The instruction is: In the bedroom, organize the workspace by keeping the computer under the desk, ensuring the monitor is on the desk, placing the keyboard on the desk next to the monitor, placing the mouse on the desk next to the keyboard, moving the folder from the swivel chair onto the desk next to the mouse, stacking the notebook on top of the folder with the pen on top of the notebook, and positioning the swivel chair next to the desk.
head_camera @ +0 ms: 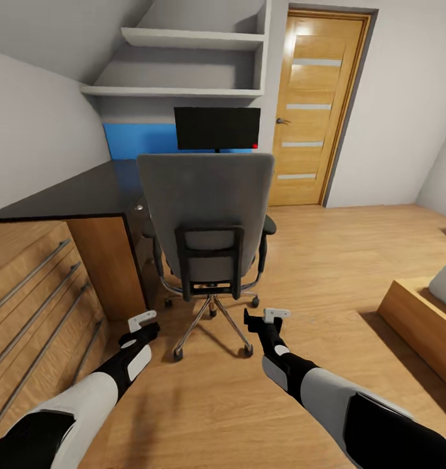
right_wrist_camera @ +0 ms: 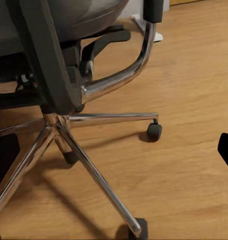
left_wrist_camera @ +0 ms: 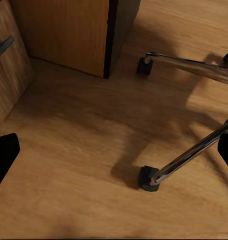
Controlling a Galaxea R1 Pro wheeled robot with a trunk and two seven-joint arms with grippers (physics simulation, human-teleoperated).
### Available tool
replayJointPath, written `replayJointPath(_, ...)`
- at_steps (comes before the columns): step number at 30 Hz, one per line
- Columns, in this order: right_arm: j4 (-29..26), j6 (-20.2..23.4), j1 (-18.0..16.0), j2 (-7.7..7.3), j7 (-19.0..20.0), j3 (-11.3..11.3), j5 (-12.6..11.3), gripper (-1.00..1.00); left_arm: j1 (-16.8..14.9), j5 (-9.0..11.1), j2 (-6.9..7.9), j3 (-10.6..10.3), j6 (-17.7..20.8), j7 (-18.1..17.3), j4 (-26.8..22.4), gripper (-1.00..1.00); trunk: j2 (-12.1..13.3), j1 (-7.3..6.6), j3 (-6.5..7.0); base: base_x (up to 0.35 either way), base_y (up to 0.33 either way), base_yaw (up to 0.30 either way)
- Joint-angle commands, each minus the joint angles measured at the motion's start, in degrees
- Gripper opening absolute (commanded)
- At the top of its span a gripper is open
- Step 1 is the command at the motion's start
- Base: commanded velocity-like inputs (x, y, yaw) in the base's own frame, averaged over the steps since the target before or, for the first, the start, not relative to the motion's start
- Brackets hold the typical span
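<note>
Facing the back of the swivel chair (head_camera: 206, 215), the robot stands just behind it with both arms low, so the step in hand is, I judge, to deal with the chair: reach the folder on its seat, or move the chair beside the counter (head_camera: 73, 192). The seat is hidden by the backrest, so I cannot tell whether the folder lies there.

The chair stands ahead of both pincers and between them. The left pincer (head_camera: 142, 319) is low near the floor, just beside a caster (left_wrist_camera: 148, 178) of the chair base; its 2 fingers appear spread apart at the edges of the left wrist view, with nothing between them. The right pincer (head_camera: 277, 315) hangs at the other side of the base, also spread and holding nothing; the chrome legs (right_wrist_camera: 89, 165) and the frame under the seat lie close in front of it.

To do this well, I would raise both arms from the floor before going forward, because the 5-legged base can catch a finger. The chair rolls easily, so a push on 1 side only may turn it.

Beyond the chair the monitor (head_camera: 217, 128) stands on the counter, and the drawers (head_camera: 34, 286) are beside the left arm, with a door (head_camera: 320, 104) further right.
</note>
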Motion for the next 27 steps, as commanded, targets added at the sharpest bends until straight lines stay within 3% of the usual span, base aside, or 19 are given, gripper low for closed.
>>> replayJointPath(1, -0.1, -0.1, 0.0, 0.0, -0.4, 0.5, -0.2, 1.0, -0.1, 0.4, -0.26, -1.3, -0.2, 0.3, 0.2, 1.0, 0.0, -0.01, -0.01, 0.0, -0.001, 0.247)
replayJointPath(5, -0.1, -0.1, 0.0, 0.15, -0.4, 0.5, -0.2, 1.0, -0.1, 0.0, -1.95, -6.4, -0.4, 0.3, 1.4, 1.0, 0.0, -0.01, 0.14, 0.0, 0.0, 0.247)
replayJointPath(9, -0.1, -0.1, 0.0, 0.27, -0.5, 0.5, -0.2, 1.0, -0.1, -0.1, -3.03, -8.9, -0.2, 0.2, 2.2, 1.0, 0.0, -0.01, 0.28, 0.0, 0.0, 0.248)
replayJointPath(11, -0.1, -0.1, 0.0, 0.31, -0.5, 0.5, -0.2, 1.0, -0.1, -0.1, -4.95, -10.7, -0.1, 0.3, 3.5, 1.0, 0.0, -0.01, 0.34, 0.0, 0.0, 0.243)
replayJointPath(18, 0.0, -0.1, 0.0, 0.34, -0.5, 0.5, -0.2, 1.0, -0.1, -0.1, -8.26, -13.5, 0.1, 0.4, 5.4, 1.0, 0.0, -0.01, 0.41, 0.0, 0.0, 0.157)
replayJointPath(23, 0.0, -0.2, 0.0, 0.29, -0.5, 0.5, -0.1, 1.0, -0.1, -0.1, -9.08, -14.1, 1.6, 0.3, 5.6, 1.0, 0.0, -0.01, 0.42, 0.0, 0.0, 0.038)
replayJointPath(27, 0.0, -0.1, 0.0, 0.27, -0.5, 0.5, -0.1, 1.0, -0.1, -0.1, -9.35, -14.4, 6.0, 0.3, 5.7, 1.0, 0.0, -0.01, 0.42, 0.0, 0.0, 0.012)
